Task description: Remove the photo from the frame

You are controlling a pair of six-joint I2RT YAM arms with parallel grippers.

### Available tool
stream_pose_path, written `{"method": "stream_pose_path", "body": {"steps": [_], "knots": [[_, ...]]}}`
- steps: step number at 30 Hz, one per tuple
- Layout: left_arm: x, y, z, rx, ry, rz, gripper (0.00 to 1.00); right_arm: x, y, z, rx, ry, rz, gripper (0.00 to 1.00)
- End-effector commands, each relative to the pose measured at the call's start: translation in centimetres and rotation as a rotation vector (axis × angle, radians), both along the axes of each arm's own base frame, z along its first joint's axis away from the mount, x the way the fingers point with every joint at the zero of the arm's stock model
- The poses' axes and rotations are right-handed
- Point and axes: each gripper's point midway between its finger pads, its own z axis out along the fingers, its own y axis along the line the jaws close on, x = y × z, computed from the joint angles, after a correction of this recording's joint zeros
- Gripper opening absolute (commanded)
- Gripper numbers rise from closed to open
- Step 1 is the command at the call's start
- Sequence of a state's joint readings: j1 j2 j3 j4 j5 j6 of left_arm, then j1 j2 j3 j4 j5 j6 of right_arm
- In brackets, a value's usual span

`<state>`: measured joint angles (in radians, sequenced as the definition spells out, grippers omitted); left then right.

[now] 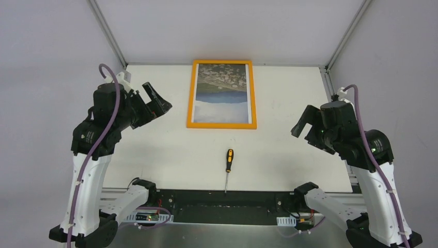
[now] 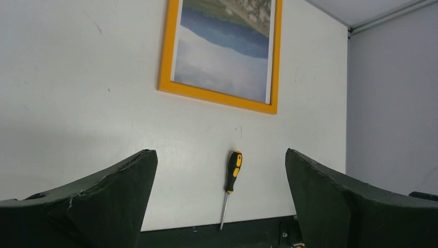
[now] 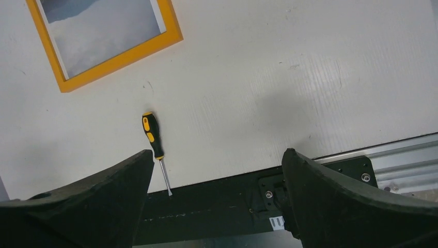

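— Top external view first: what can we not make out there?

— The frame point(image 1: 221, 125) lies face up on the table point(image 1: 155, 155), so its back is hidden from us. The photo point(image 1: 223, 93) sits inside it, meadow at the far end and cloudy sky toward the arms. We cannot tell whether a pane covers the print.

— And the wrist views?

— Both cut things off. The left wrist view loses the far end of the frame past its top edge. The right wrist view catches only the two near corners of it, with a patch of grey sky. In each, our own dark fingers point(image 2: 103, 201) run out of the bottom of the picture.

— How do the grippers stand?

— The left gripper point(image 1: 157, 99) is spread wide with nothing between its fingers, raised over the table's left side. The right gripper point(image 1: 303, 128) is just as wide and holds nothing either, raised on the right. Both are well apart from the frame.

— What else do we see lying about?

— A screwdriver point(image 1: 229, 161) with a black and yellow handle lies between the frame and the arm bases. Its handle points toward the frame and its tip reaches the black strip point(image 1: 222, 206) along the near edge. It touches neither the frame nor a gripper.

— The surface and the room?

— The table is white and faintly scuffed. Pale grey walls close it in, with aluminium posts point(image 1: 107, 31) at the far corners. An aluminium rail point(image 3: 403, 155) shows beside the black strip in the right wrist view.
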<state>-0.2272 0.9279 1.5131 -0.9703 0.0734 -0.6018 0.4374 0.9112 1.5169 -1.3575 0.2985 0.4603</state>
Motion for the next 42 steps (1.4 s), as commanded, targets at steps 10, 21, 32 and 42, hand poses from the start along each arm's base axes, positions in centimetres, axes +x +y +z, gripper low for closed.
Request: {"method": "stream_pose_path", "body": {"steps": [10,21,32,42], "knots": [[-0.6,-4.8,-10.1,-0.252,0.434,-0.046,1.0,1.5,3.7,-5.2,0.054,0.173,0.09,0.99],[-1.9,-7.4,-14.6,-0.318,0.591,-0.089,1.0,9.1,9.4,-10.0,0.137,0.249,0.139,0.99],[2.2,-10.7,-15.5,-0.135,0.562,-0.319,1.0,17.3,12.9,-16.8,0.151,0.314,0.217,0.76],[6.5,-12.0,-15.5,-0.021,0.506,-0.451,1.0,21.2,13.2,-22.1,0.219,0.33,0.279,0.62]]}}
